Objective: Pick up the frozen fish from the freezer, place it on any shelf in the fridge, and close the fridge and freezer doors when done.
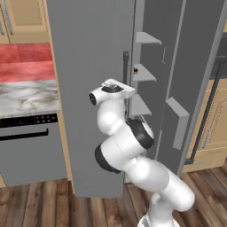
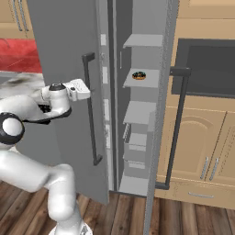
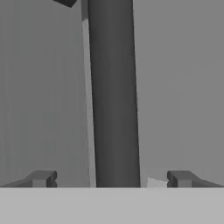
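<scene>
Both doors stand ajar, so closing is left. The gripper (image 3: 109, 179) faces a bar handle (image 3: 114, 94) on the wider fridge door (image 1: 88, 66), fingers spread wide, holding nothing. A small dark item (image 2: 139, 75) sits on a shelf (image 2: 143, 82) of the narrow compartment; whether that is the frozen fish cannot be told. The arm reaches forward, wrist level.

A rendered home kitchen. Its landmark is the tall grey side-by-side fridge (image 1: 88, 88), doors open on pale shelves (image 2: 140, 112). Left of the fridge, a marble-topped counter (image 1: 26, 97) sits above a grey oven front (image 1: 29, 150), under red tiles (image 1: 26, 62). Right of the fridge stand light wooden cabinets (image 2: 202, 142). Wood-plank floor (image 1: 40, 206) lies below.
</scene>
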Robot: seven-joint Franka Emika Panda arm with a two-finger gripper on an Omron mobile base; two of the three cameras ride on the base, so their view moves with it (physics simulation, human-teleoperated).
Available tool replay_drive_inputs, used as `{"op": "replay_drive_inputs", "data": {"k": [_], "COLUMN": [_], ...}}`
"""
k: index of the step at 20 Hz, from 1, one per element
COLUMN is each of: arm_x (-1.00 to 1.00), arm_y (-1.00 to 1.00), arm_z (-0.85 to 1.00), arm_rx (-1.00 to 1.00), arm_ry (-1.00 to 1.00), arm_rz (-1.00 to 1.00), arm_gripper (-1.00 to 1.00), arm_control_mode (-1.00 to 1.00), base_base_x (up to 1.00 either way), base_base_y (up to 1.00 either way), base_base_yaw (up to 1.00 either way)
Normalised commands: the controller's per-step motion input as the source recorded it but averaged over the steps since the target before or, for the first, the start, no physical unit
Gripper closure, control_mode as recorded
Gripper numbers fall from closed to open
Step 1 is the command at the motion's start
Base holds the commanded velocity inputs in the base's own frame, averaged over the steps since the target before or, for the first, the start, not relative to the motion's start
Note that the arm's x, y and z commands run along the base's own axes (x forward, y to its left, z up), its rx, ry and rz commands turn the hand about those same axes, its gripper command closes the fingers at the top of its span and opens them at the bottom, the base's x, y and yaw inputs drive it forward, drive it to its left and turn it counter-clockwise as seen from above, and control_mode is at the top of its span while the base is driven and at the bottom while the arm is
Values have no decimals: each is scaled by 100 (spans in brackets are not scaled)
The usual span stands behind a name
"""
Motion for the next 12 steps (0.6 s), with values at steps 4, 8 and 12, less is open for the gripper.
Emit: {"op": "replay_drive_inputs", "data": {"k": [4,8,12], "arm_x": [64,66,53], "arm_y": [-40,-31,-21], "arm_z": [0,0,0], "arm_rx": [0,0,0], "arm_ry": [0,0,0], "arm_rz": [5,2,1], "arm_gripper": [-100,-100,-100], "arm_control_mode": [-100,-100,-100], "base_base_x": [0,0,0], "base_base_y": [0,0,0], "base_base_yaw": [0,0,0]}}
